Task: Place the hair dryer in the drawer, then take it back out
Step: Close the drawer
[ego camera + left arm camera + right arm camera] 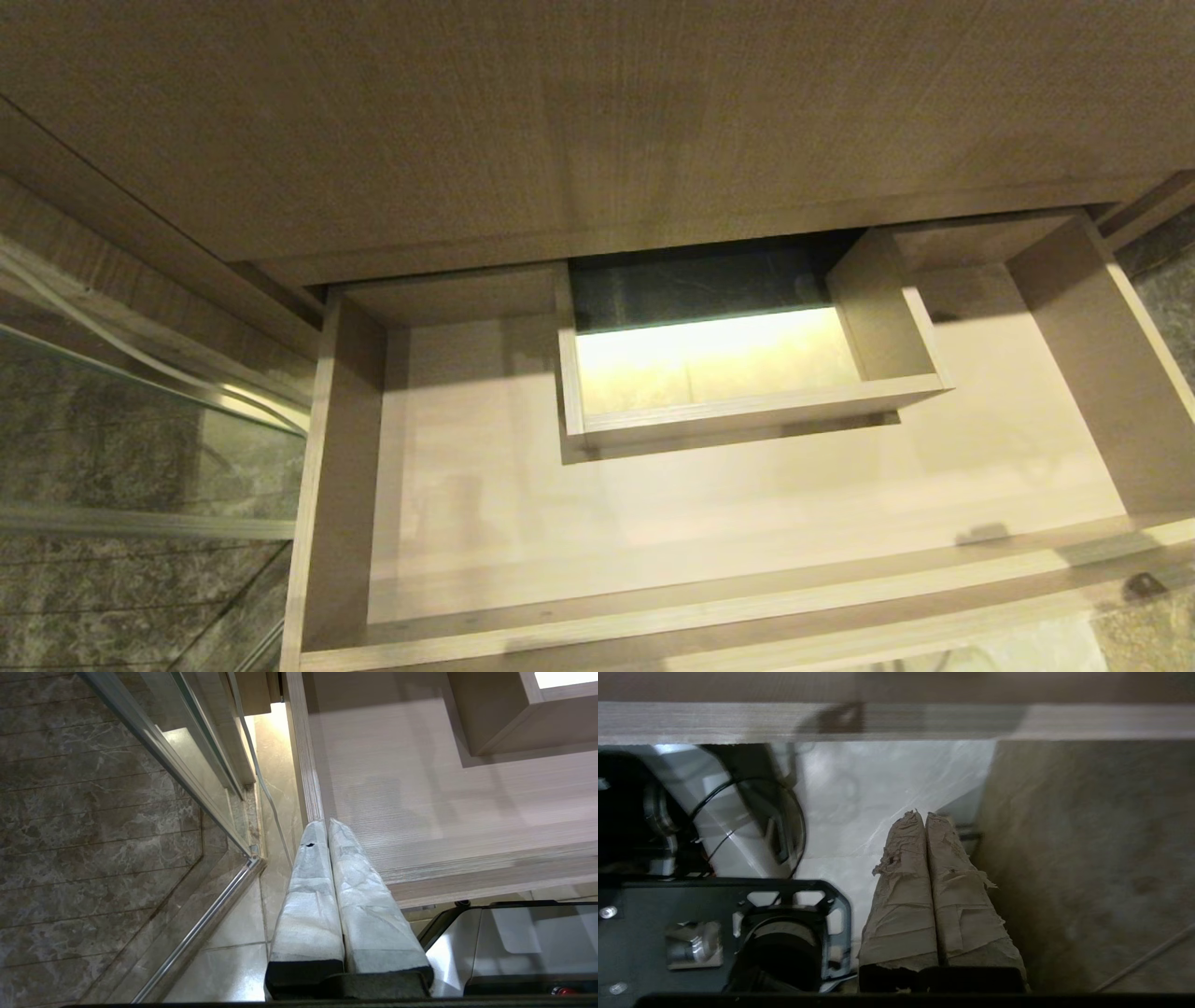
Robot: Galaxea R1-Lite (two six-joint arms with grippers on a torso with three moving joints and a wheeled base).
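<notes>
The drawer stands pulled out below me, light wood grain, with a bare bottom and nothing lying in it. A boxed rectangular cut-out rises from its back middle. The hair dryer is out of view in all three views. My left gripper is shut and empty, parked just outside the drawer's near left corner. My right gripper is shut and empty too, low in front of the drawer's front edge, over the pale floor.
A wood-grain top overhangs the back of the drawer. A glass panel with a metal rail and a white cable lie to the left. My black base and a mottled brown stone-like surface flank the right gripper.
</notes>
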